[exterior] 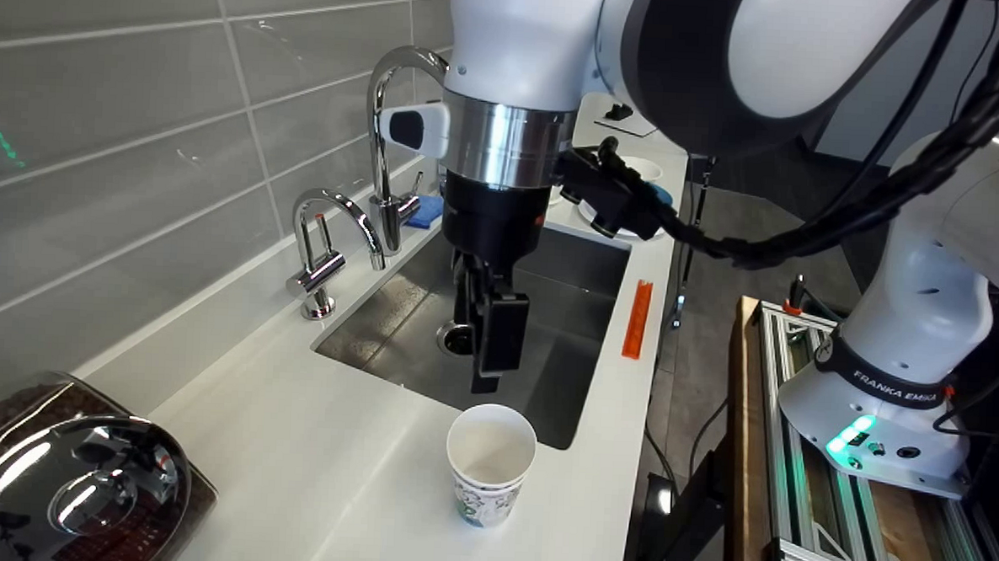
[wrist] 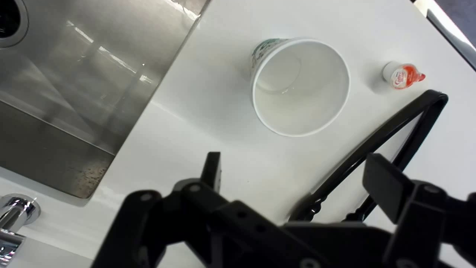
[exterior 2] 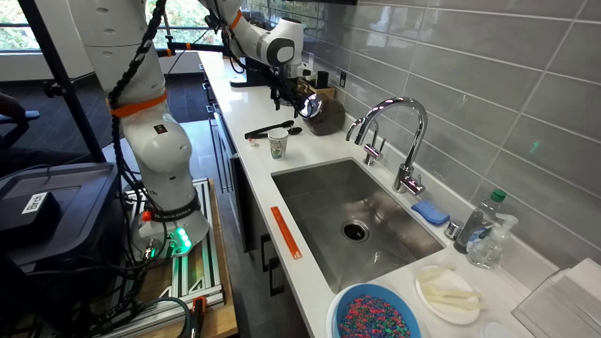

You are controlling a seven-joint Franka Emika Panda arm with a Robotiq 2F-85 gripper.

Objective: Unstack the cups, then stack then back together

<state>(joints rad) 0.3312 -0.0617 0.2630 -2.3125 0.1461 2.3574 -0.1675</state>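
- The white paper cups point(exterior: 487, 506) stand nested and upright on the white countertop point(exterior: 289, 465); in an exterior view two rims show, one close under the other.
- They are near the corner of the sink point(exterior 2: 319, 202) that lies toward the countertop's front edge, nearer that edge than the back edge along the tiled wall.
- The gripper point(wrist: 293, 167) is released: in the wrist view its jaws stand wide apart, away from the cups.
- The robot arm point(exterior: 518, 45) reaches in across the front edge, the gripper pointing down.
- A small red-and-white tub point(wrist: 403, 76) lies between the cups and the front edge.
- Black tongs point(wrist: 390, 126) lie past the cups from the sink, their bent end toward the front edge.
- A jar with a shiny lid point(exterior: 77, 498) is at the back edge.
- An orange strip point(exterior 2: 286, 233) lies between sink and front edge.
- A tall tap point(exterior 2: 404, 178), a short tap point(exterior 2: 372, 151) and a blue sponge point(exterior 2: 430, 212) line the back edge.
- A blue bowl point(exterior 2: 375, 290) of coloured bits is near the front edge, at the sink's opposite end from the cups.
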